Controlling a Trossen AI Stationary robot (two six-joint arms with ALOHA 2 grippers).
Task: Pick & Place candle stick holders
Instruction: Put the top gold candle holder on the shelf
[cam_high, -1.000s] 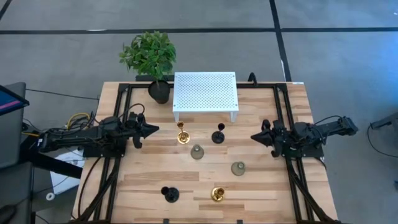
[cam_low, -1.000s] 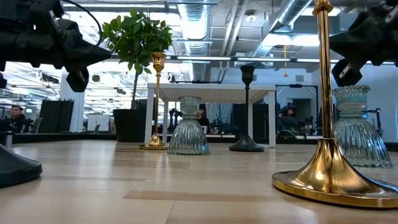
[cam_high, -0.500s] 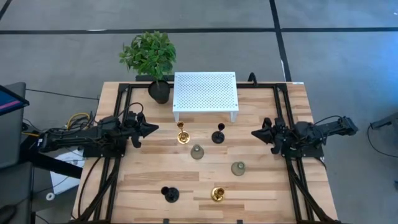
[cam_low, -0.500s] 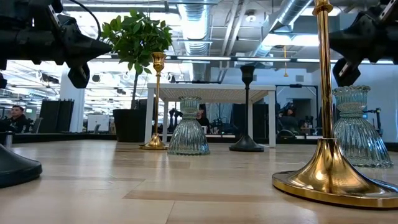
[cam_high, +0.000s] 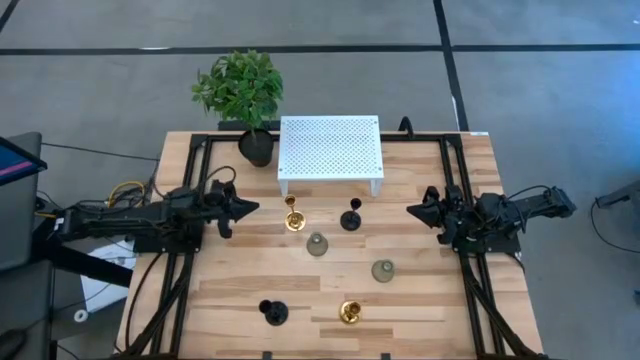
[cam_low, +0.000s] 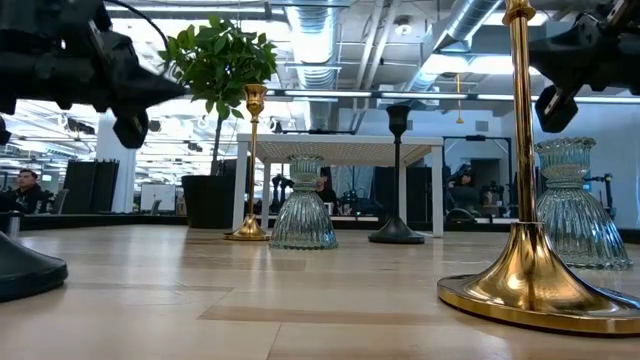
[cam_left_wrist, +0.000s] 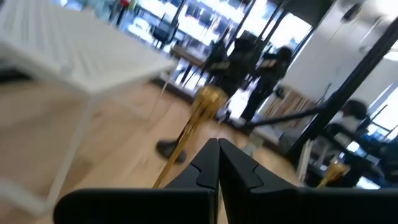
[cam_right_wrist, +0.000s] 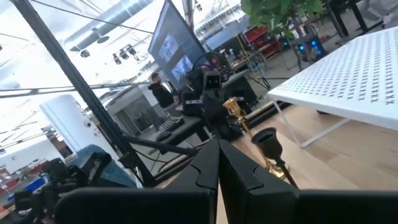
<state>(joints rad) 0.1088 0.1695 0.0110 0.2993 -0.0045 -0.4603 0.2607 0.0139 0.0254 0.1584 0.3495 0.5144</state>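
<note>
Left gripper: raised above the table's left side, tip aimed inward, fingers pressed together, holding nothing. Right gripper: raised above the right side, tip aimed inward toward the left one, fingers likewise pressed together and empty.

Between the two tips, nearer the left: gold candle stick holder, upright. Black holder beside it, toward the right tip. Both just in front of the white perforated stand.

Slightly nearer the table's front edge than the tips: grey-green holder, then second grey-green holder closer to the right arm.

Well apart from both grippers, near the front edge: second black holder and second gold holder.

Behind the left tip, beside the stand: potted plant.
</note>
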